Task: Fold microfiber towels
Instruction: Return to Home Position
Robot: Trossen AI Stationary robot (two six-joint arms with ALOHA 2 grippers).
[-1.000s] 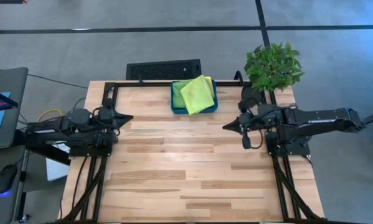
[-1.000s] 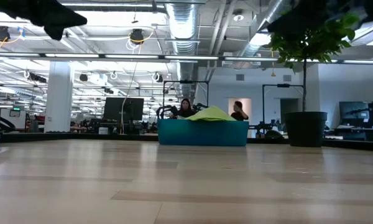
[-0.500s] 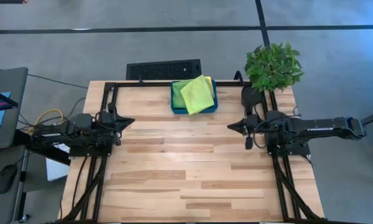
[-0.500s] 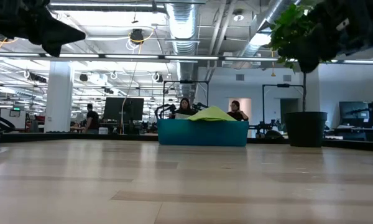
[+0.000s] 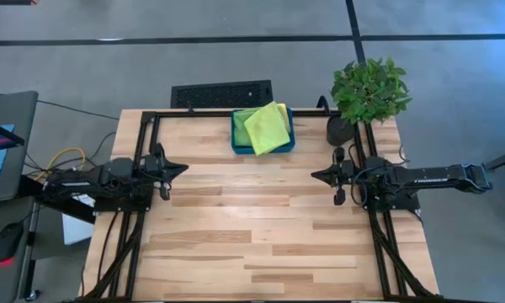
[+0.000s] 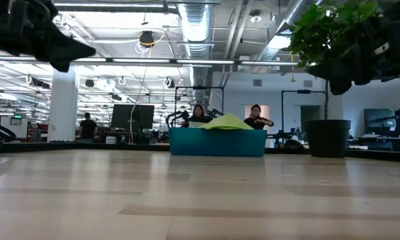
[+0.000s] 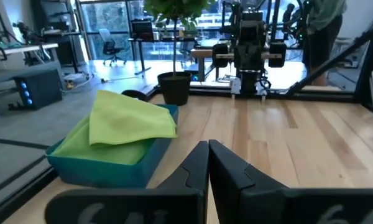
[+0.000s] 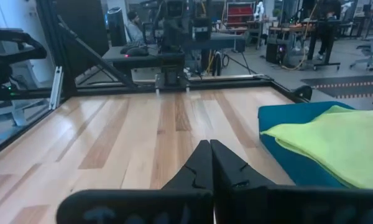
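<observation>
A rigid teal bin (image 5: pixel 263 130) stands at the table's far edge, in the middle. Lime green towels (image 5: pixel 267 128) lie piled in it, the top one draped over its rim; they also show in the left wrist view (image 7: pixel 129 118) and the right wrist view (image 8: pixel 336 143). A yellow edge shows at the pile's far right (image 5: pixel 283 108). My left gripper (image 5: pixel 183 167) is shut and empty above the table's left side. My right gripper (image 5: pixel 313 175) is shut and empty above the right side. Both point toward the table's middle.
A potted plant (image 5: pixel 369 91) stands at the table's far right corner. A black frame rail (image 5: pixel 194 112) runs along the far edge. A dark keyboard-like panel (image 5: pixel 220 93) lies beyond the table. Bare wooden tabletop (image 5: pixel 252 210) lies between the arms. People show in the room behind (image 6: pixel 256 117).
My right arm has drawn back toward the table's right edge and gone down a little. My left gripper has gone slightly toward the table's middle and down. Both grippers stay shut. The towels have not moved.
</observation>
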